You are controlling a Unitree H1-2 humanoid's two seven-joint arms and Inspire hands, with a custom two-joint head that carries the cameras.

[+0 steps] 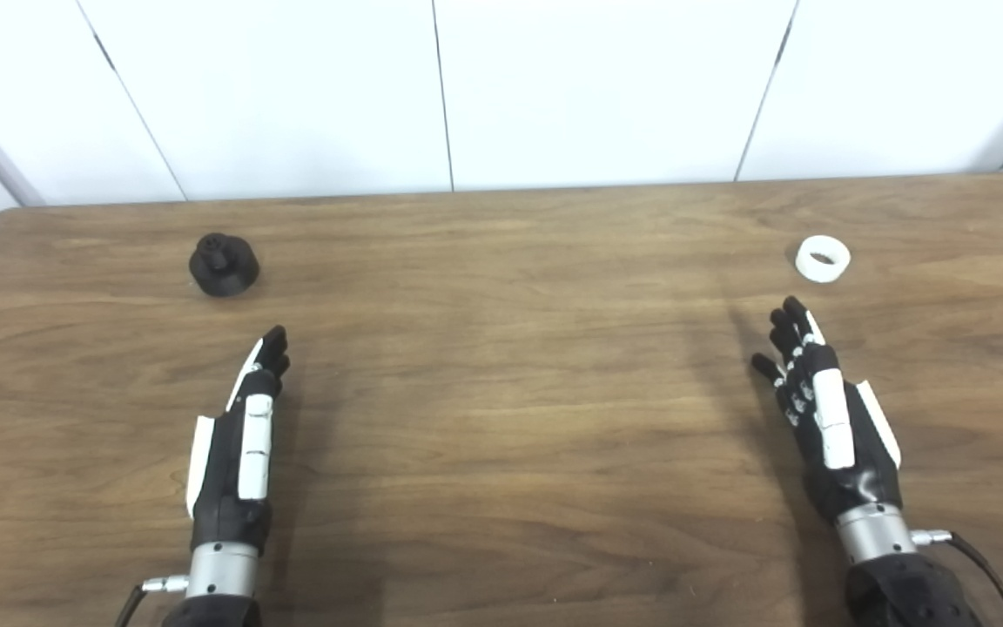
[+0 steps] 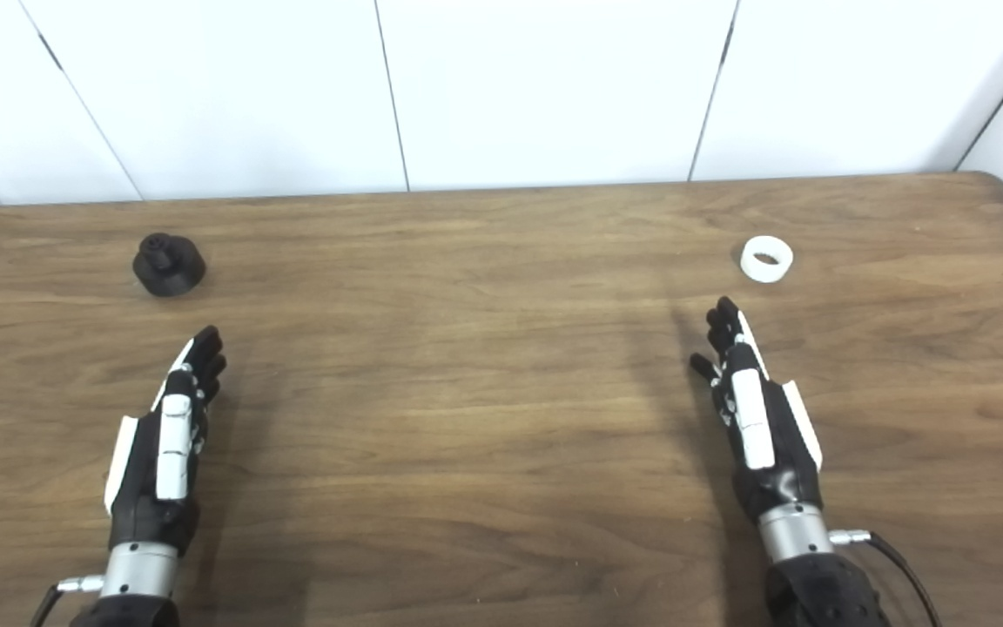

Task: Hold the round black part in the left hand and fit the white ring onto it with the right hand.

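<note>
The fingers (image 1: 273, 347) of the left hand (image 1: 236, 457) are stretching straight forward, held close together edge-up, and they are gripping nothing. That hand is hovering over the near-left part of the desk (image 1: 501, 418), its arm coming in from the near edge. Just beyond those fingertips, and a touch toward the left edge, the round black part (image 1: 223, 264) is sitting upright on the wood, its small knob pointing up, clear of the hand with bare desk showing between them.

Over on the other side, the fingers (image 1: 793, 335) of the right hand (image 1: 828, 427) are fanning out a little, the little finger sticking out toward the middle of the desk, and they too are carrying nothing. This hand is tilting slightly toward the middle, casting a soft shadow on the wood to its inner side. The white ring (image 1: 823, 259) is lying flat, hole facing up, near the far edge on the right side, just past the right fingertips and not touching them.

The black part and the ring are sitting well apart, one toward each end of the desk, with the broad brown wood grain running between them. Behind the far edge, white wall panels (image 1: 606, 87) with thin dark seams are closing off the scene. A thin cable (image 1: 980, 562) is looping out beside the right wrist.
</note>
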